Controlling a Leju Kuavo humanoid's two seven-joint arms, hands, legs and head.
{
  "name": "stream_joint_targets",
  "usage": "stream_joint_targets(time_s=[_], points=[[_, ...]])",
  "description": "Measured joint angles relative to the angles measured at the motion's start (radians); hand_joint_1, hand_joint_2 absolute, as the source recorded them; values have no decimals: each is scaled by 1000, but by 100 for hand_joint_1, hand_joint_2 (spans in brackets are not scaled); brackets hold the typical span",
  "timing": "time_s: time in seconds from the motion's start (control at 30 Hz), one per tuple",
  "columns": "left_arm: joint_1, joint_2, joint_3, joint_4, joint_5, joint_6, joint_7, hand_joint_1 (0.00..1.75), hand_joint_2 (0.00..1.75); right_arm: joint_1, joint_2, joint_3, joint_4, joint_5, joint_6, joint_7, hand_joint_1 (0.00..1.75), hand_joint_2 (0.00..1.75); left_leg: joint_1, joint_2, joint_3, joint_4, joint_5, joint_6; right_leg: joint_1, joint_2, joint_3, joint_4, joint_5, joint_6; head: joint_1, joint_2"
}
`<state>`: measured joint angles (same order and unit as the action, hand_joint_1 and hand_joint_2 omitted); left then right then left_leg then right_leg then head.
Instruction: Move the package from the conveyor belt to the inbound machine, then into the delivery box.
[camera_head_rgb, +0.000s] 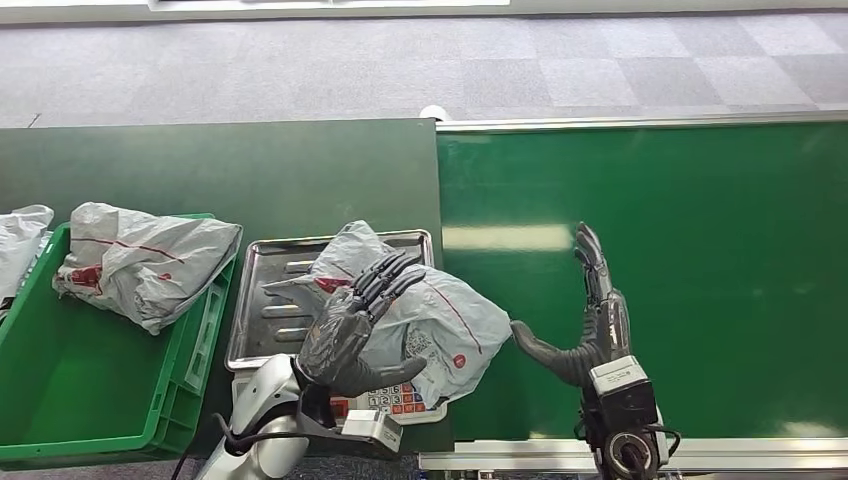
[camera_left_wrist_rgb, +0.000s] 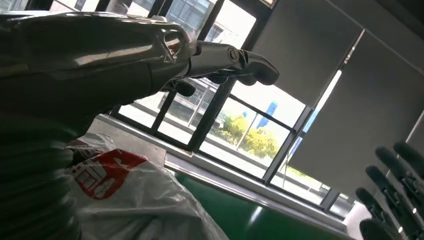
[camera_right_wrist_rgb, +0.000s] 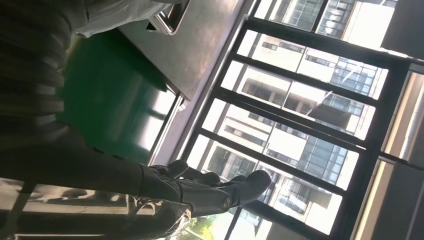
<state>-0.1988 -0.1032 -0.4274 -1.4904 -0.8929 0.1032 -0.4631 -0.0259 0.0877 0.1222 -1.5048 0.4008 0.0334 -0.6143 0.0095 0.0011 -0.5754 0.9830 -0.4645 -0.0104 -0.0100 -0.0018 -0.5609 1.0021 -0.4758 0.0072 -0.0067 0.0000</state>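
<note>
A grey plastic package (camera_head_rgb: 420, 310) with red markings lies on the metal tray (camera_head_rgb: 262, 300) of the inbound machine, its right end hanging over the tray's edge toward the green conveyor belt (camera_head_rgb: 680, 250). My left hand (camera_head_rgb: 350, 325) hovers over the package's left part, fingers spread, holding nothing. Over the belt just right of the package stands my right hand (camera_head_rgb: 590, 320), open, palm turned to the package, thumb pointing at it. The left wrist view has the package (camera_left_wrist_rgb: 125, 195) close below my left hand (camera_left_wrist_rgb: 200, 60), and my right hand's fingers (camera_left_wrist_rgb: 395, 190) beyond.
A green delivery box (camera_head_rgb: 90, 400) sits at the left with another grey package (camera_head_rgb: 145, 260) leaning on its rim. A third grey bag (camera_head_rgb: 20, 240) lies at the far left edge. The machine's keypad (camera_head_rgb: 395, 400) is under the package's near end. Grey carpet lies beyond the tables.
</note>
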Motion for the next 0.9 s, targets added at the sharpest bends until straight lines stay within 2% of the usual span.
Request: stream_joint_targets(time_s=[0.23,0.33,0.37,0.47,0.77,0.9], points=[[-102,20,-52,148,-87,-72,83,0,175,30,2,-30,-60,-15,18,-11,0,175,0,0,1,0,0,0,0,0,1,0,0,0,0,0],[-143,28,-61,222,-120,-72,107,65,175,37,6,-37,-76,-21,30,-14,0,175,0,0,1,0,0,0,0,0,1,0,0,0,0,0],[-155,31,-63,246,-126,-72,112,103,175,39,9,-38,-79,-21,35,-14,0,175,0,0,1,0,0,0,0,0,1,0,0,0,0,0],[-191,40,-67,314,-137,-75,119,155,175,40,16,-38,-83,-22,42,-15,0,175,0,0,1,0,0,0,0,0,1,0,0,0,0,0],[-335,72,-65,520,-163,-64,124,154,175,46,25,-47,-92,-22,49,-16,0,175,0,1,4,0,0,0,0,1,4,0,1,-1,0,0],[-370,74,-63,566,-167,-61,121,158,175,49,27,-55,-92,-22,50,-16,0,175,0,1,6,0,0,0,0,1,6,0,1,-1,0,0]])
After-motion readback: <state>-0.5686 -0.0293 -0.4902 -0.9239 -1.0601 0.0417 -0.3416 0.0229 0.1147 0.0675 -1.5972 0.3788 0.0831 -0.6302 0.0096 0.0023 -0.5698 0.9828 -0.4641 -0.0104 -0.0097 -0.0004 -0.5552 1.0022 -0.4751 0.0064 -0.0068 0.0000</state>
